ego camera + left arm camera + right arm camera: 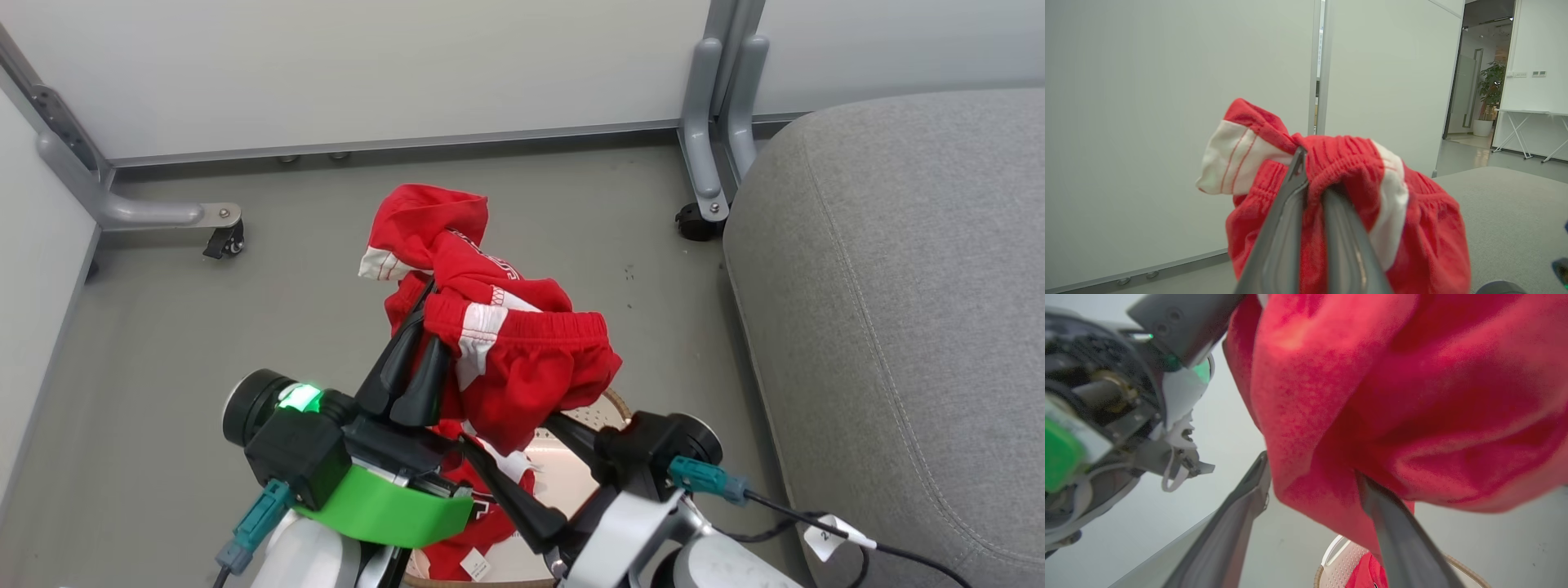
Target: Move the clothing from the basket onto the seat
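A red garment with white stripes (522, 351) hangs in the air over the floor, bunched around my left gripper (429, 327), which is shut on its waistband (1347, 163). My right gripper (510, 433) sits just below the hanging cloth, open, fingers spread wide. In the right wrist view the red fabric (1392, 396) droops between these fingers (1229, 522) and rests against the right one. Below both arms lies the cream basket (571, 482) with its woven rim. A second red garment with a small white tag (475, 563) lies inside it. The grey seat (898, 327) fills the right side.
White partition panels (367, 65) stand behind, on grey metal feet with castors (224, 241) (698, 220). Grey floor (163, 327) stretches left and ahead. A black cable with a white label (833, 535) trails from my right wrist toward the seat.
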Controlling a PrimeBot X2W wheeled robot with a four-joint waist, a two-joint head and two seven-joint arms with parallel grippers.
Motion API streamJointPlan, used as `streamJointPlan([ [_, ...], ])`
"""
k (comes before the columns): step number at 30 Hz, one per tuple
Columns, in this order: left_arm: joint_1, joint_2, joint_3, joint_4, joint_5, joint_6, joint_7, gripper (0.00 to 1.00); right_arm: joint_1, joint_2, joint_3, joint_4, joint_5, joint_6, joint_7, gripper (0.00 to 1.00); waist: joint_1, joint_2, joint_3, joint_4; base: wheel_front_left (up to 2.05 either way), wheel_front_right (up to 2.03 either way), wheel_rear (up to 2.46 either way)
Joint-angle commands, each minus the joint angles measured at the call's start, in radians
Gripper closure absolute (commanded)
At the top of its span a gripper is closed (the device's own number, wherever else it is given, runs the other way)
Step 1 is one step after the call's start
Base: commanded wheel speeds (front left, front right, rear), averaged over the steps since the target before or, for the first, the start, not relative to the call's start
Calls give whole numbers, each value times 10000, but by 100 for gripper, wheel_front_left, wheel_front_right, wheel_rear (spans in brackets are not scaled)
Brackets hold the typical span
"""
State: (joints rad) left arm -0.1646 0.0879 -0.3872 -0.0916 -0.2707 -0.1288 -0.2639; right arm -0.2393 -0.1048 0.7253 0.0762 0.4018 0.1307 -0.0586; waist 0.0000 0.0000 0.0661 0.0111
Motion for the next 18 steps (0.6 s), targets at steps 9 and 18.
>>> streamJointPlan([
  [9, -209, -38, -88, 55, -59, -30, -7, 100, -1186, 246, 428, 741, 469, 1, -511, 100, 0, 0, 70, 91, 0, 0, 0],
  [18, -217, -39, -147, 90, -107, -33, -7, 100, -1512, 258, 548, 1183, 640, 1, -791, 100, 0, 0, 76, 157, 0, 0, 0],
])
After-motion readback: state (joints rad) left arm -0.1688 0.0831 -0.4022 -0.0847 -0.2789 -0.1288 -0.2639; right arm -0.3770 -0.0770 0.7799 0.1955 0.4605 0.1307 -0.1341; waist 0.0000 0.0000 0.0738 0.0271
